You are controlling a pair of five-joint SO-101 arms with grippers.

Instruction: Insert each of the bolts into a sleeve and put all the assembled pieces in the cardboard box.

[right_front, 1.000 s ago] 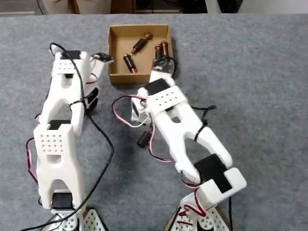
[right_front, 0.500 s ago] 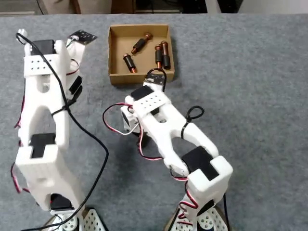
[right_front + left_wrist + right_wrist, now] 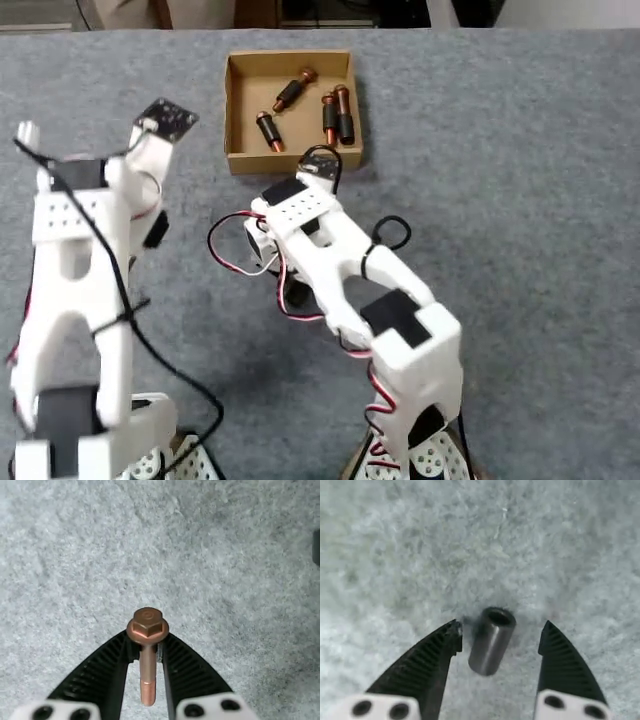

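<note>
The left gripper [image 3: 147, 647] is clamping a copper-coloured hex-head bolt [image 3: 147, 630] by its shank, just under the head, above the grey felt-covered table [image 3: 240, 555]. The right gripper [image 3: 501, 630] is hanging low with its jaws spread wide, and a short dark metal sleeve [image 3: 491, 641] is lying on the felt between them. Farther off, the shallow brown cardboard box [image 3: 232, 110] is holding four assembled pieces [image 3: 268, 130], copper bolts in dark sleeves.
</note>
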